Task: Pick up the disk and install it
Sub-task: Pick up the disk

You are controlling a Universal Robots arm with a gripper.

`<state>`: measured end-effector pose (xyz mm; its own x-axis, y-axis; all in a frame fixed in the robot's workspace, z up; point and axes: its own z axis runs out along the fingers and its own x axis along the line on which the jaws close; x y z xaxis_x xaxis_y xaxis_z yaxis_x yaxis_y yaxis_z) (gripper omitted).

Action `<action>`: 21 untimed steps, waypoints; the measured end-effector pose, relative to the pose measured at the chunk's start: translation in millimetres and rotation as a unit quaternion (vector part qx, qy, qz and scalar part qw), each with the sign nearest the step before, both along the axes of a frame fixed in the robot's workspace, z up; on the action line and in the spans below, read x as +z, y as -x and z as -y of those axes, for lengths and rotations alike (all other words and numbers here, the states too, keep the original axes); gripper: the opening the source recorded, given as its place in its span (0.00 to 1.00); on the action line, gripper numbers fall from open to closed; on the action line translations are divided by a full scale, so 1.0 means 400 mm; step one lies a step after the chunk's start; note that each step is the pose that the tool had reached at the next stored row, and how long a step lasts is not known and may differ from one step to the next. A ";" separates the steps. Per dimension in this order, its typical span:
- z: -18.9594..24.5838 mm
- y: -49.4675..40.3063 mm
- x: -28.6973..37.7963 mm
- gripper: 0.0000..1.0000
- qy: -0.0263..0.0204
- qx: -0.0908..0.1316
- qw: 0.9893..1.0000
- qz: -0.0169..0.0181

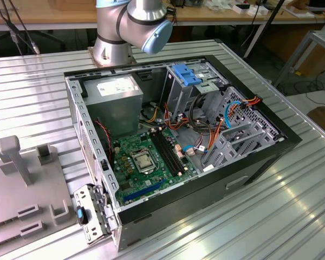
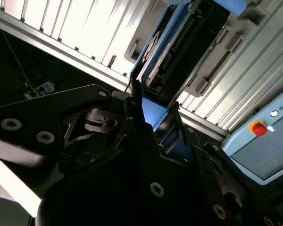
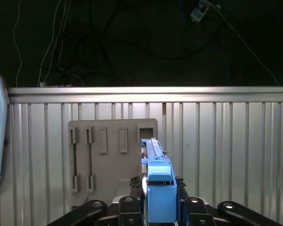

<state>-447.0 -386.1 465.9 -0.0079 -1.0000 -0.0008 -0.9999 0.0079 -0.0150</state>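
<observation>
The disk [image 3: 159,186] stood on edge in the gripper [image 3: 160,209]. Its black fingers were clamped on the disk's two flat faces, leaving the blue plastic rail end free. Such a grip probably kept the thin slab straight for sliding into a bay. In the second wrist view, dark underside and silver metal showed inside the smooth blue frame. The disk hung well clear of a matte grey fixture [image 3: 108,160] with rectangular slots, lying flat on the ribbed aluminium table [image 3: 226,155]; it touched no slot. At the exterior view's right of the fixture, the open black case [image 1: 206,189] lay on its side, with its green board [image 1: 146,162] and perforated steel cage [image 1: 179,95] exposed for access.
</observation>
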 end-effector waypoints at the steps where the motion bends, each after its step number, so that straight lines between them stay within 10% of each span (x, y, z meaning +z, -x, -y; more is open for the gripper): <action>1: 0.000 0.000 0.006 0.37 0.000 0.000 1.000 0.000; 21: 0.000 0.000 0.146 0.37 0.000 0.000 1.000 0.000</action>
<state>-446.9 -386.1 524.3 -0.0079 -1.0000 -0.0012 -0.9999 0.0079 -0.0150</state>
